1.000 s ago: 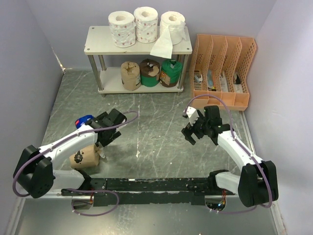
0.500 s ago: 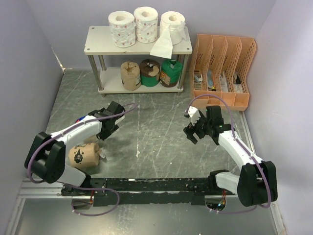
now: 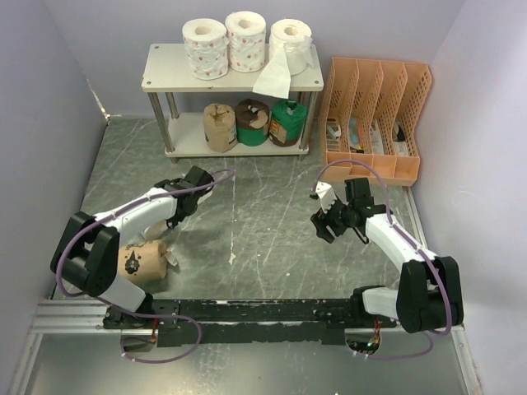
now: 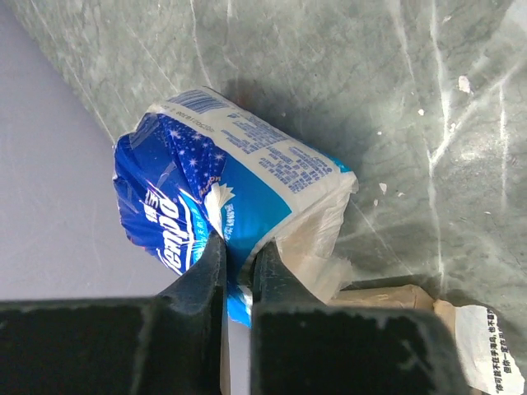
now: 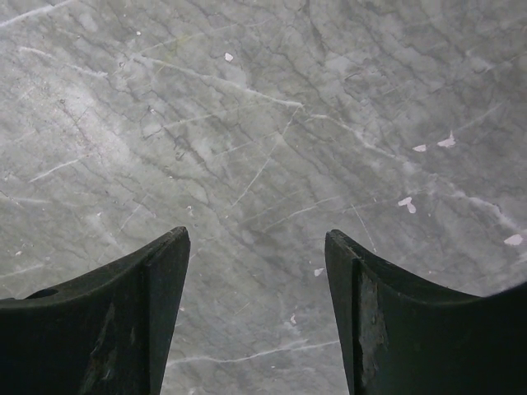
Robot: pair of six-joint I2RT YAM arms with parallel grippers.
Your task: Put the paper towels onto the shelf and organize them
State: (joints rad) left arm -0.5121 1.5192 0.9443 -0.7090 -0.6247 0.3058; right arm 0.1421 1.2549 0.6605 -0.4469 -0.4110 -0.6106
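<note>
Left wrist view: the left fingers (image 4: pixel 206 280) are pressed nearly together, pinching the wrapper of the blue roll (image 4: pixel 230 189). That roll lies on the bench (image 4: pixel 395 123) next to the side wall (image 4: pixel 58 247), and a tan roll (image 3: pixel 142 262) lies just beside it. The right fingers (image 5: pixel 140 321) stand apart over the bench, gripping nothing. The shelf (image 3: pixel 165 78) carries three white rolls (image 3: pixel 245 41) on top, with a second tan roll (image 3: pixel 219 126) and two green-and-brown rolls (image 3: pixel 288 122) below.
</note>
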